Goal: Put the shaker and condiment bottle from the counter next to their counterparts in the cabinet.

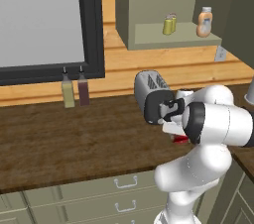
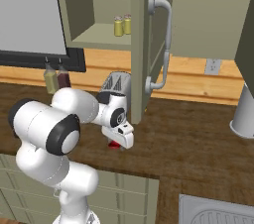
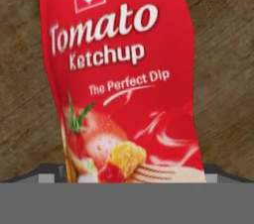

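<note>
The red condiment bottle (image 3: 124, 79), labelled tomato ketchup, sits very close to the hand camera with the wooden counter (image 3: 223, 44) behind it. My gripper (image 3: 134, 171) is open, with its dark fingertips (image 3: 49, 171) wide apart on either side of the bottle's lower end. From the base views, my gripper (image 1: 174, 130) (image 2: 119, 140) hangs low over the counter (image 1: 74, 139), and a sliver of the red bottle (image 1: 180, 139) (image 2: 114, 144) shows under it. Two tiny yellow shakers (image 1: 169, 25) (image 2: 122, 25) stand side by side on the cabinet shelf (image 1: 149, 37). I cannot tell which is which. A peach bottle (image 1: 204, 22) stands further right.
A toaster (image 1: 151, 86) (image 2: 116, 83) stands just behind my hand. Olive and brown nozzle bottles (image 1: 68, 91) (image 1: 83, 89) stand under the window. The open cabinet door (image 2: 144, 44) with its long handle (image 2: 166, 44) hangs above the counter. A sink (image 2: 218, 213) lies at the right.
</note>
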Controlling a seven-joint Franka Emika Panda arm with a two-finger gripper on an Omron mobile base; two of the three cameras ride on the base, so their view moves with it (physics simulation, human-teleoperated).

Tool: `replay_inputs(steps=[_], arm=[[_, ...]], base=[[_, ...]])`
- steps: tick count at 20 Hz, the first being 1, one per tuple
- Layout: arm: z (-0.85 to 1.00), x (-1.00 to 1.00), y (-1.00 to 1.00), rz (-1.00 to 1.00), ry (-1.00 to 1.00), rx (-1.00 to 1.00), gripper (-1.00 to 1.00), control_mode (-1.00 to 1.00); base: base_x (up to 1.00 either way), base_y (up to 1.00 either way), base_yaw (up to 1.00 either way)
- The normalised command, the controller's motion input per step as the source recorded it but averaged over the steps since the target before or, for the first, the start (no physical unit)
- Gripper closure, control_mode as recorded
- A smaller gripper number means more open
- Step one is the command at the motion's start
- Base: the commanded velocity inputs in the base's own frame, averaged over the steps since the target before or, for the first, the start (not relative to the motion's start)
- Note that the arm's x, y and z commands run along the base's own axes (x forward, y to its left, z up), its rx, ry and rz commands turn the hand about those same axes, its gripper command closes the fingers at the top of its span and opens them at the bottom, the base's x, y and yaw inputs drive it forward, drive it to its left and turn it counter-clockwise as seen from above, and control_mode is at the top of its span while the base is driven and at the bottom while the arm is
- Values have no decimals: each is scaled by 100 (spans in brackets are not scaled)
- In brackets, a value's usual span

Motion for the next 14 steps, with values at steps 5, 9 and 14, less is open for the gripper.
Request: replay_inputs(steps=[5,9,14], arm=[[-18,0,1,-2,0,0,100,-100],[-12,1,4,-2,0,0,100,-100],[15,0,0,0,0,0,100,-100]], base=[[0,0,0],[0,0,0],[0,0,0]])
